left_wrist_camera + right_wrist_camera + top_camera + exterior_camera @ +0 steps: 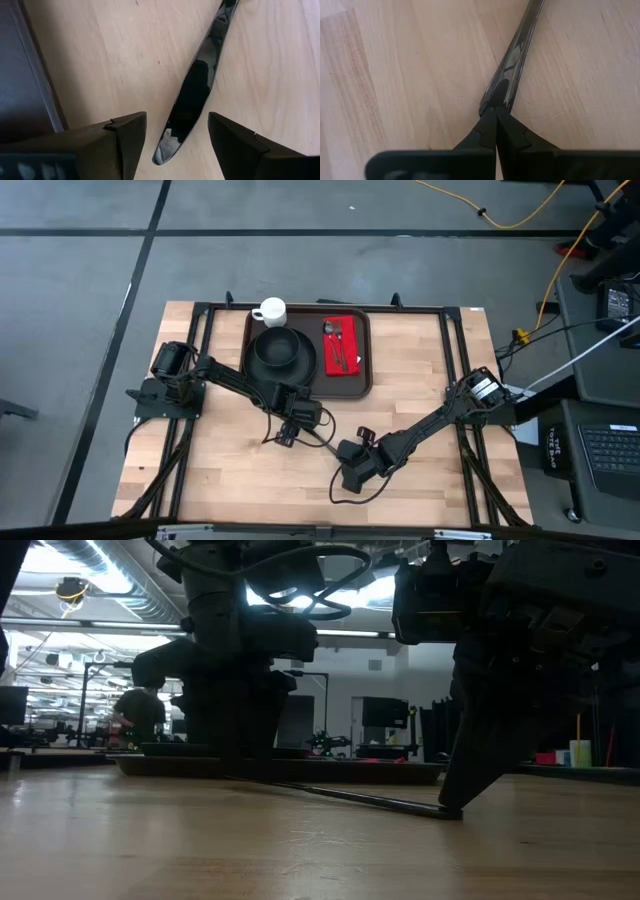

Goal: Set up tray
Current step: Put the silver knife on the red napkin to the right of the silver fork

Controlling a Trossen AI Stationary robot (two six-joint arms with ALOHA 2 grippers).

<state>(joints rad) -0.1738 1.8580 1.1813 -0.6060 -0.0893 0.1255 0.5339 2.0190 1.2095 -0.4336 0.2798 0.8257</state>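
Left wrist view shows the left gripper (177, 137) with its two dark fingers spread wide on either side of a long, glossy dark metal utensil handle (192, 97) that lies flat on the light wooden table (100, 60); the fingers do not touch it. Right wrist view shows the right gripper (496, 120) with fingers pressed together, tips touching the end of the same kind of shiny dark handle (512, 55). From above, both grippers sit low near the middle of the table's front half. Behind them, against the table's rear edge, rests the large dark brown rectangular plastic tray (364, 385), carrying a round black bowl (283, 352), a white cup (270, 311) and a red napkin (342, 346) with cutlery on it.
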